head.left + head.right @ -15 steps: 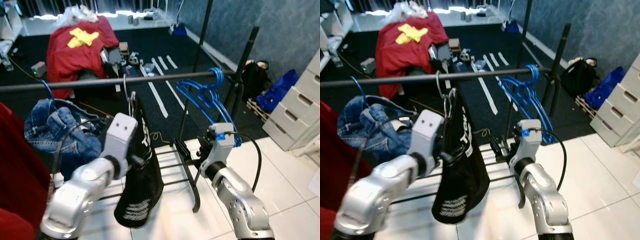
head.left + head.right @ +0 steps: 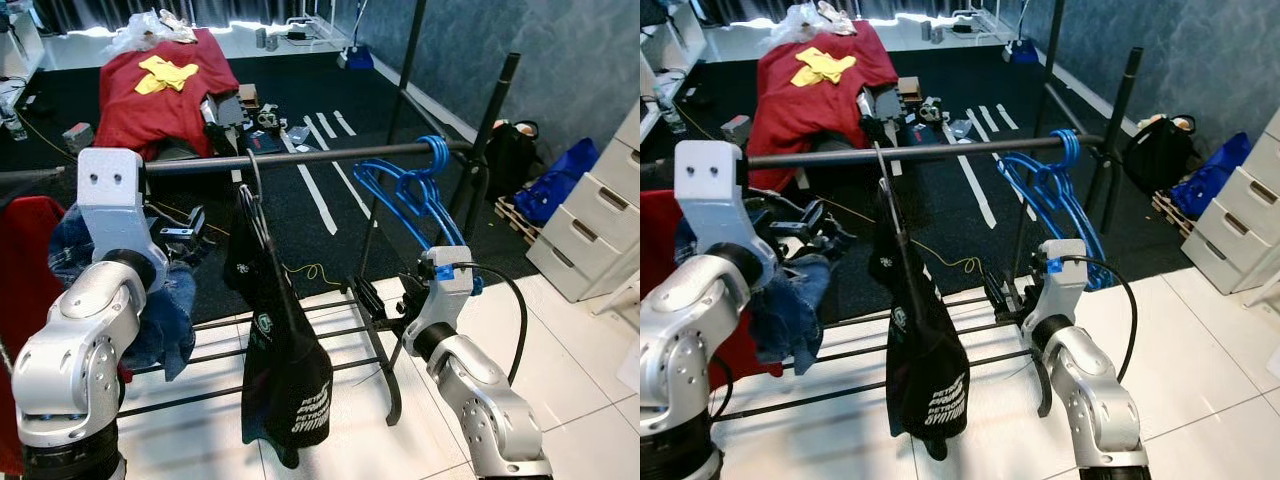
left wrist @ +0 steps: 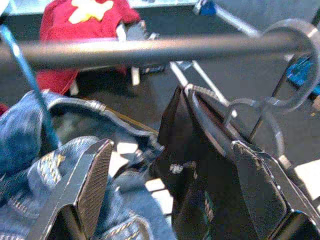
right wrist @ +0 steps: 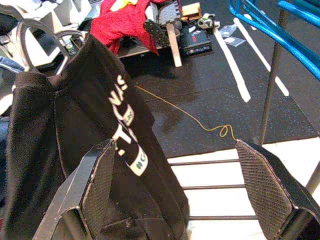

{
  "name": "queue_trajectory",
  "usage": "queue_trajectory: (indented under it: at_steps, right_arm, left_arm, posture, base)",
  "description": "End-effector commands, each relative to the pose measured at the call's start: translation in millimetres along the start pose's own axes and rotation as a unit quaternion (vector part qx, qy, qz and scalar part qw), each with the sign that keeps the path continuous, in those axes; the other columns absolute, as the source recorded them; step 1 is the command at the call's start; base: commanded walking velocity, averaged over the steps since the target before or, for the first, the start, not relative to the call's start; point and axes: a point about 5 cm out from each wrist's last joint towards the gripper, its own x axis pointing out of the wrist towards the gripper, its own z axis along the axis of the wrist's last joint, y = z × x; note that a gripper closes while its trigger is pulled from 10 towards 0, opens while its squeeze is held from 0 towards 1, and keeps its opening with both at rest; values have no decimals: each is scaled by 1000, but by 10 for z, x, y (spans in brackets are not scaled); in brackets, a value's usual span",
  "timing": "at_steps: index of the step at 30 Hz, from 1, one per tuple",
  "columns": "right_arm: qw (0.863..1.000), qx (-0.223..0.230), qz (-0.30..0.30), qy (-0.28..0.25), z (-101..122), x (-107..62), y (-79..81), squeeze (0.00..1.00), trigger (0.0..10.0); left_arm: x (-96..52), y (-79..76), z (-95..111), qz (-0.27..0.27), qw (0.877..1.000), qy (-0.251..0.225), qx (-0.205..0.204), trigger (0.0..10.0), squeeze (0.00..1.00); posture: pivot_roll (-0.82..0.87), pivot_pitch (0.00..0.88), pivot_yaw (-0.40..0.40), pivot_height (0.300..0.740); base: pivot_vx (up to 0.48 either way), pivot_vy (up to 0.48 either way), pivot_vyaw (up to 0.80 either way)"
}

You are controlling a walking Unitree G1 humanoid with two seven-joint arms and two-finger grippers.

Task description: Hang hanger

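Note:
A black T-shirt (image 2: 285, 370) on a grey hanger (image 2: 252, 170) hangs by its hook from the dark rail (image 2: 330, 157) of a clothes rack. My left gripper (image 3: 172, 150) is open and holds nothing; it sits just left of the shirt, in front of the rail. In the left wrist view the hanger hook (image 3: 295, 60) curls over the rail (image 3: 150, 50). My right gripper (image 4: 175, 147) is open low on the right, facing the shirt (image 4: 75, 150) from the side with a gap between them.
Several blue hangers (image 2: 410, 190) hang at the rail's right end. Blue jeans (image 2: 165, 310) and a red garment (image 2: 25, 260) hang on the left. A red cloth (image 2: 160, 90) covers something behind. White drawers (image 2: 600, 210) and bags (image 2: 510, 155) stand at the right.
My left gripper has let go of the hanger and drawn back up and to the left. The black shirt now hangs free from the rail. The right arm has stayed put.

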Motion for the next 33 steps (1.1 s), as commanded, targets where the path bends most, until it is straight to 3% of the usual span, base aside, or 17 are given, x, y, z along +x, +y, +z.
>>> queue_trajectory:
  at_steps: [1,6,9,11,19,25,26,28,29,33]
  right_arm:
    - [1000,5,-1,9,-37,-2,-2,0,10000]
    - [1000,6,-1,9,-37,-2,-2,0,10000]
    - [1000,6,-1,8,-35,-3,-1,0,10000]
    - [1000,6,-2,8,-33,-4,0,0,10000]
    - [1000,6,-2,7,-32,-7,-1,0,10000]
    - [1000,8,-2,7,-31,-3,1,0,10000]
    - [1000,8,-2,7,-32,-2,1,0,10000]
    - [1000,8,-2,7,-32,-2,1,0,10000]
    - [1000,8,-2,7,-33,-2,1,0,10000]
    - [1000,8,-2,7,-35,-2,1,0,10000]
  left_arm:
    - [-50,88,-162,41,998,39,30,10000,0]
    - [-72,124,-238,59,996,53,37,10000,0]
    - [-75,258,-484,112,987,88,70,10000,0]
    - [-73,285,-524,121,985,94,76,10000,0]
    - [-73,302,-555,126,983,101,82,10000,0]
    - [-84,338,-760,137,978,122,99,10000,0]
    - [-82,353,-774,144,978,112,100,3020,0]
    - [-82,353,-774,144,978,112,100,3020,0]
    - [-79,362,-770,148,979,103,100,0,0]
    - [-63,376,-725,155,980,81,96,0,0]
  posture:
    - [-114,110,-24,740]
    - [-114,110,-24,740]
    - [-118,108,-21,740]
    - [-118,107,-21,740]
    - [-119,108,-21,740]
    - [-119,106,-22,740]
    - [-120,105,-22,740]
    - [-120,105,-22,740]
    - [-120,105,-22,740]
    - [-123,104,-18,740]
  base:
    - [0,0,0]
    - [0,0,0]
    - [0,0,0]
    - [0,0,0]
    - [0,0,0]
    - [0,0,0]
    - [0,0,0]
    - [0,0,0]
    - [0,0,0]
    - [0,0,0]
